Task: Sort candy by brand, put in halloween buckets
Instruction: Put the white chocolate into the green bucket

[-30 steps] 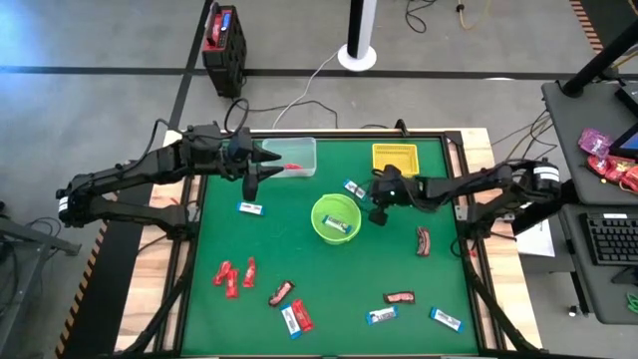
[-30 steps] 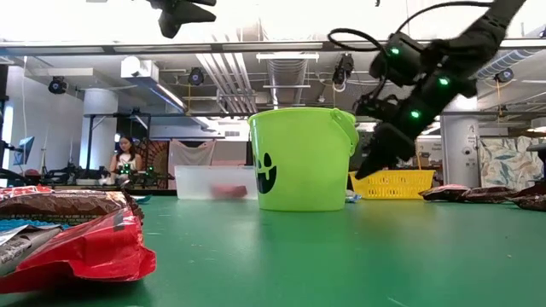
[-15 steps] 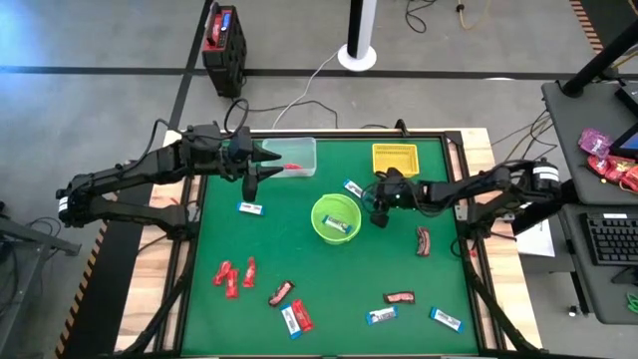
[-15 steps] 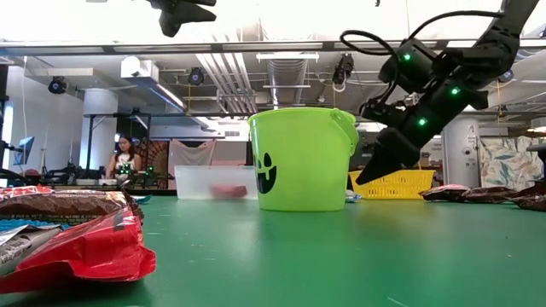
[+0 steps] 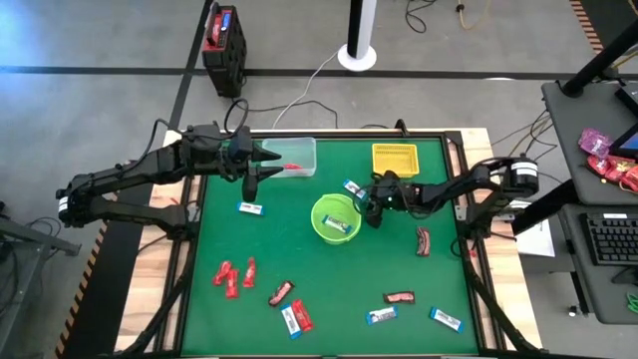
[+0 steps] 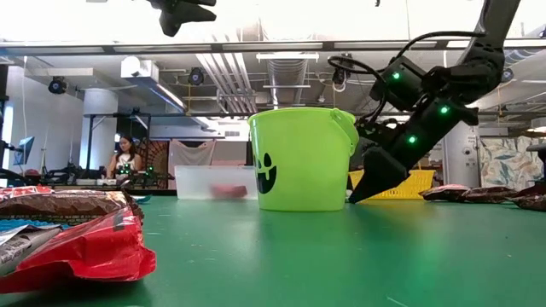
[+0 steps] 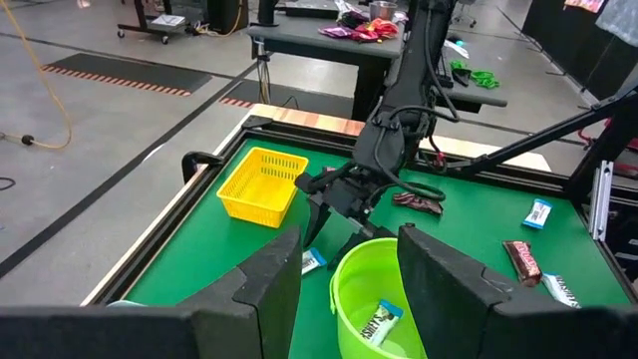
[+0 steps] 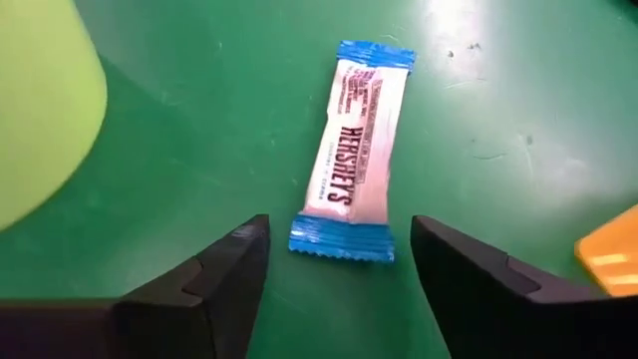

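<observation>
My right gripper (image 8: 339, 227) is open and low over the table, just right of the lime-green bucket (image 5: 335, 218). Its fingers stand on either side of the near end of a blue-and-white candy bar (image 8: 357, 145), which lies flat on the green mat and is not touched. In the high view this bar (image 5: 353, 187) lies between the bucket and the yellow basket (image 5: 395, 158). My left gripper (image 7: 344, 289) is open and empty, held above the left end of the clear box (image 5: 290, 156), which holds a red candy (image 5: 293, 165). The bucket holds a blue-and-white bar (image 7: 383, 321).
Loose candy lies over the near half of the mat: red bars (image 5: 231, 275), brown bars (image 5: 281, 292) (image 5: 400, 297) (image 5: 424, 240), blue-and-white bars (image 5: 250, 207) (image 5: 382, 315) (image 5: 447, 319). A raised black rim (image 5: 457, 160) frames the table. A person sits in the room beyond.
My right gripper has moved toward the table's left and down, tipping its fingers toward the mat beside the lime-green bucket, until it stands over the blue-and-white bar.
</observation>
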Available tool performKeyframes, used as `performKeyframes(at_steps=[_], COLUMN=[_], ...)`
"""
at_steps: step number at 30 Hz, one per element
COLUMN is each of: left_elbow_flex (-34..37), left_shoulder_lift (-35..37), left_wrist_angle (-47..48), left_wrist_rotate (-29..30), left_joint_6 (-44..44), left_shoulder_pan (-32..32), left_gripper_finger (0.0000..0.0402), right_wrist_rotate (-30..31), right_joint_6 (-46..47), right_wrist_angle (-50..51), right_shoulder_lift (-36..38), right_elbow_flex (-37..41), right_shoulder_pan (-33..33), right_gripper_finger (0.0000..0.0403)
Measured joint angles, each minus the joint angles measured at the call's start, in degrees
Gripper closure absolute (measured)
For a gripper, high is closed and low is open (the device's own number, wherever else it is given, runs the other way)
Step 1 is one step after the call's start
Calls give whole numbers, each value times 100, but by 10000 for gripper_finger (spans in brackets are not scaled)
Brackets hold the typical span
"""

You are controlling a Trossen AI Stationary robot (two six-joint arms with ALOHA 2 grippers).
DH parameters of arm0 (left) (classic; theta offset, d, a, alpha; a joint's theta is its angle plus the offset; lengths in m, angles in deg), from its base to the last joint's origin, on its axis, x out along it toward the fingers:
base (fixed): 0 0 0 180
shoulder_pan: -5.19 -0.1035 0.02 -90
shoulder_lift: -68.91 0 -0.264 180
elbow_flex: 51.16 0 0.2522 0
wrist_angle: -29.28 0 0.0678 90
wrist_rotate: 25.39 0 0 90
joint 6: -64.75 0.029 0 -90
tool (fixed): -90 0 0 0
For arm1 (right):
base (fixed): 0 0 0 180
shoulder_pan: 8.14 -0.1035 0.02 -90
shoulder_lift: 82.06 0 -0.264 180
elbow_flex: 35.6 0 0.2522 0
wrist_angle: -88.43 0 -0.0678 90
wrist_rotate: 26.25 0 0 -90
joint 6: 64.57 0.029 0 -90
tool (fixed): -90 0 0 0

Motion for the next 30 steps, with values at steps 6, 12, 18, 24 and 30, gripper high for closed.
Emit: performKeyframes(at_steps=[6,12,18,24,30], left_elbow_flex=[0,0,0,0,0], left_shoulder_lift=[0,-9,-9,-10,-11], left_wrist_angle=[0,0,0,2,4], left_wrist_rotate=[2,2,2,4,4], left_joint_6=[-2,-2,-2,-2,-2], left_shoulder_pan=[0,0,0,2,7], left_gripper_finger=[251,251,251,251,251], right_wrist_rotate=[-43,-217,-221,-197,-226], right_joint_6=[257,341,293,301,723], right_wrist_angle=[-50,16,107,845,2361], right_shoulder_lift=[-190,-150,-88,436,1515], right_elbow_flex=[-38,-36,-33,-6,-3], right_shoulder_pan=[2,9,11,9,-15], right_gripper_finger=[224,319,389,394,394])
